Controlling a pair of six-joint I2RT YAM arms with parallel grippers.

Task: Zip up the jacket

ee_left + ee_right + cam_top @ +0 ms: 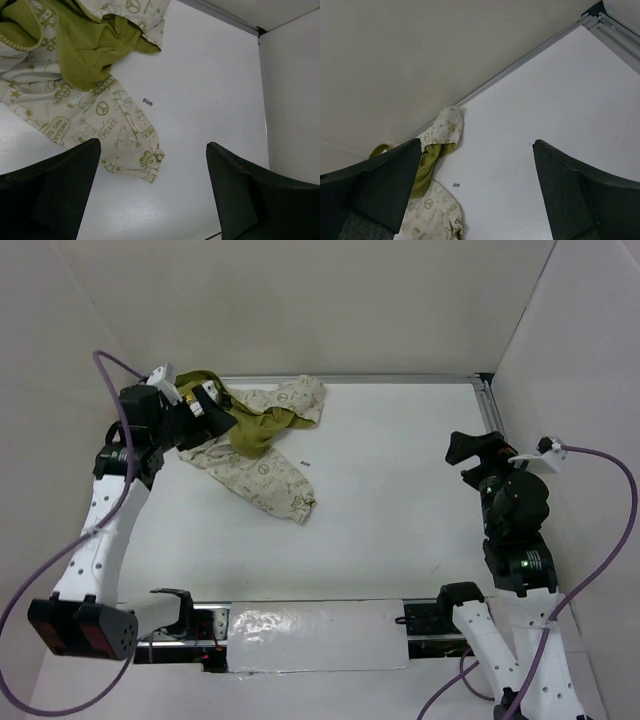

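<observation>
- Near edge of the worktop: the two arm bases stand left and right, with a pale glossy panel (310, 635) lying between them. A purple cable (28, 585) loops beside the left arm.
- The table (400, 510) is white and matte, enclosed by pale walls on three sides.
- Right side, about midway between the near and far edges: the right gripper (472, 447) is raised close to the right edge. Its wrist view shows the two dark fingers (380, 185) spread wide with nothing between them, facing across the worktop toward the far-left corner.
- A small dark speck (306, 462) lies on the bare surface just right of the jacket, apart from it.
- Far-left quarter: the jacket (262, 465) lies crumpled, unzipped and partly turned out, so its olive-green lining shows in the middle of the heap. One cream printed part reaches toward the middle of the table; another lies bunched against the far edge.
- The left gripper (205, 405) hangs over the jacket's left side, near the far-left corner. Its jaws stand wide apart and hold nothing; whether a finger touches the cloth I cannot tell. In its wrist view the cream part with its printed motifs (100, 122) lies below and between the fingers.
- Far edge: a metal rail (350, 379) runs along it to the far-right corner.
</observation>
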